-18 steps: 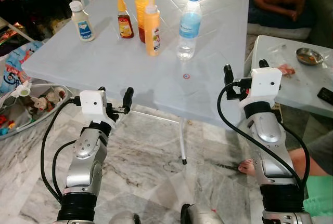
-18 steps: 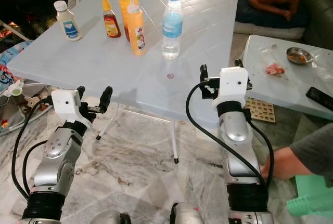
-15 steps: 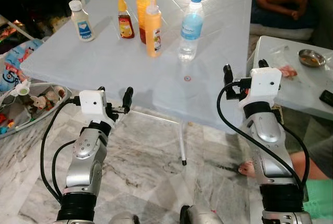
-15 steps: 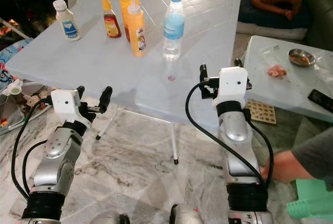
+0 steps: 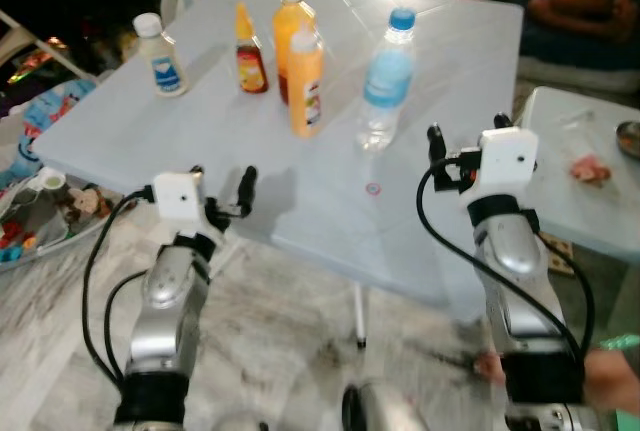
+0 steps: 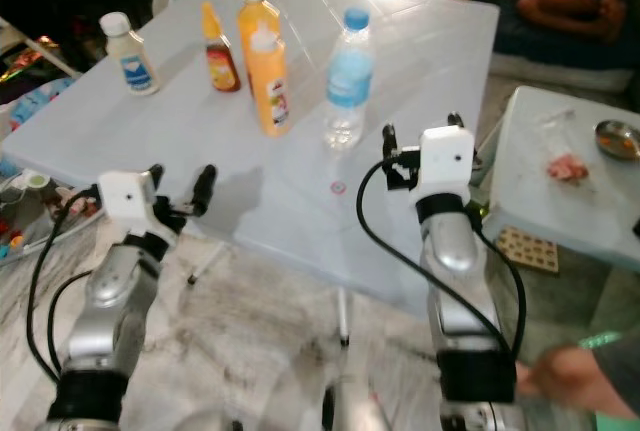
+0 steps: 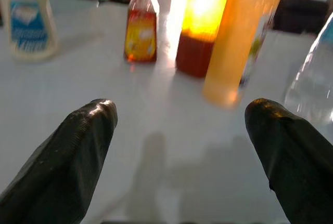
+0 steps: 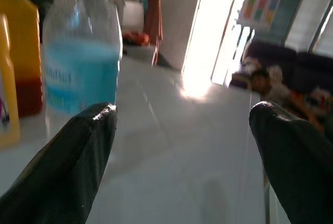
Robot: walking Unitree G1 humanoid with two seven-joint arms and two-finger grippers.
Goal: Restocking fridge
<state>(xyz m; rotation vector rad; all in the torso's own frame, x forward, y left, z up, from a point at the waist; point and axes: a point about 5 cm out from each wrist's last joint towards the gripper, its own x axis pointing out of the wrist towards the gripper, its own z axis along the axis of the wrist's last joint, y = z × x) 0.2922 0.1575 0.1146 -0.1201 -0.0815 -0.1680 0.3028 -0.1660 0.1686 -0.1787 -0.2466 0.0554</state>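
While both claws are held open and empty, the upright water bottle (image 5: 385, 79) is seen ahead, probably nearest the right claw (image 5: 466, 147); left claw (image 5: 222, 183) at the table (image 5: 300, 181) edge.

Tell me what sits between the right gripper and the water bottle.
Only bare table between the right gripper and the water bottle, by the left eye view.

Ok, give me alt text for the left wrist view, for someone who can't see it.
The left claw is open, its two black fingers spread low over a pale table. Beyond them stand a white sauce bottle, a small red-brown sauce bottle, two orange drink bottles and a clear water bottle.
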